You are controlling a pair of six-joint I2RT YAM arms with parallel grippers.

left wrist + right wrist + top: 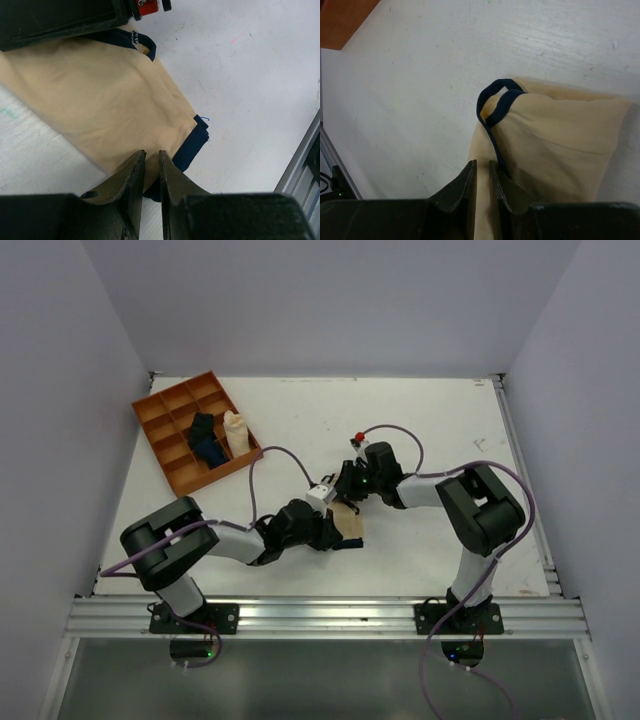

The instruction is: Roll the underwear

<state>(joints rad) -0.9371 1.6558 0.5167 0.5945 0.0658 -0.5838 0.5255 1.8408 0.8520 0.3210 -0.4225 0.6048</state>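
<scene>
Underwear flat on bench (400, 420) front-centre, L jaws & R jaws both slightly open at it, prob. starting the roll; next needs turning cloth over itself evenly w/o slipping.

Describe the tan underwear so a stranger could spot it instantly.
On the white table, look where the left gripper and right gripper meet. The underwear lies there, tan with a dark edge band; the cream roll and dark blue roll sit in the wooden tray.
</scene>
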